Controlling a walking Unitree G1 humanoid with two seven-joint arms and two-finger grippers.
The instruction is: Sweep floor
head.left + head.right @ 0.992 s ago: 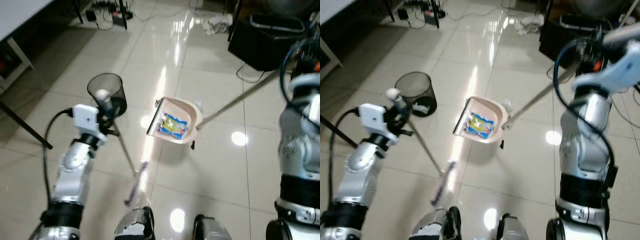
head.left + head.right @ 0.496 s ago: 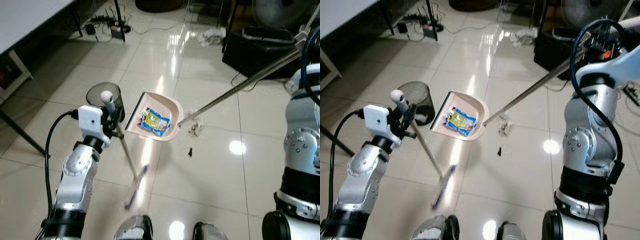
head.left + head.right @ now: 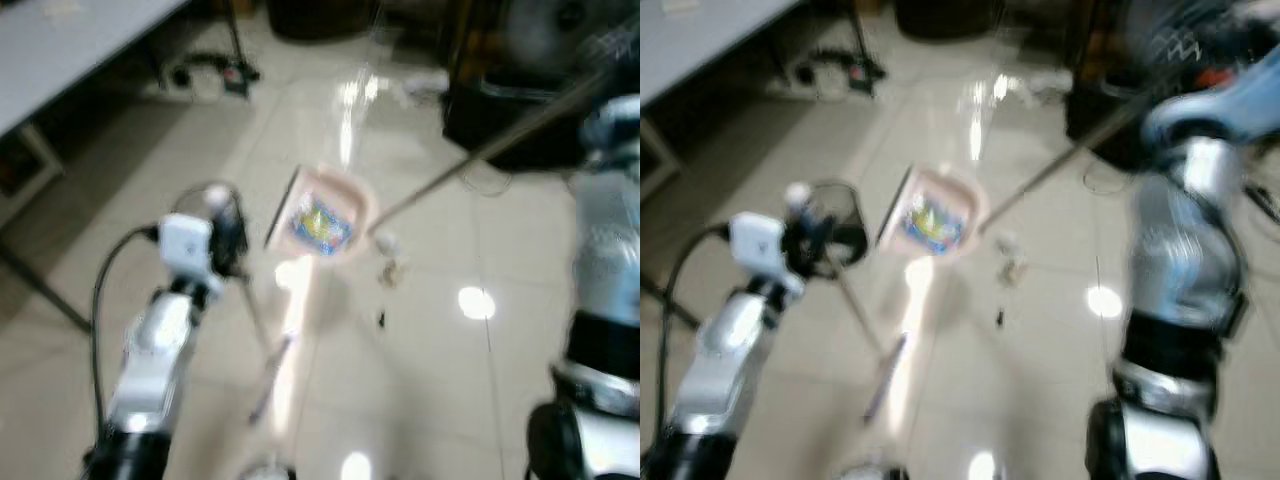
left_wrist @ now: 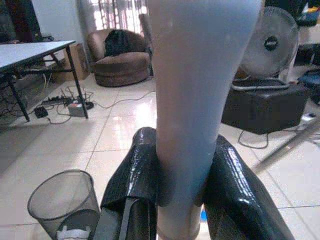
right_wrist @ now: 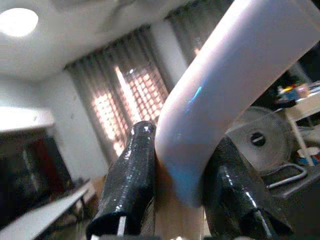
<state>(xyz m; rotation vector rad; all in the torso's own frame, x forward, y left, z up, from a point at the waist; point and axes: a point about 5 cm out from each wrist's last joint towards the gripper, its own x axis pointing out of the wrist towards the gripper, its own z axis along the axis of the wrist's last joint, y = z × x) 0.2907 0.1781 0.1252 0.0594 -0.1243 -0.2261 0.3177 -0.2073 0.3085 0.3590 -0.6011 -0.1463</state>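
The head views are blurred. A pale pink dustpan (image 3: 322, 215) hangs above the tiled floor with a yellow-and-blue wrapper (image 3: 320, 224) in it. Its long metal handle (image 3: 470, 160) runs up to the right, where my right gripper (image 5: 175, 200) is shut on the white curved grip. My left gripper (image 3: 226, 238) is shut on the grey broom handle (image 4: 192, 90), just in front of a black mesh bin (image 3: 843, 222). The broom's purple brush (image 3: 266, 380) rests on the floor near my feet. Small bits of debris (image 3: 388, 270) lie right of the dustpan.
A white table (image 3: 80, 45) stands at the left, one dark leg (image 3: 45, 295) slanting to the floor. Cables and a power strip (image 3: 228, 75) lie at the back. At the back right a black box (image 3: 500, 100) stands with a fan (image 4: 272, 42) behind it.
The dustpan with the wrapper has risen off the floor and swung left toward the bin, leaving small bits behind. The camera has moved and the picture is now blurred.
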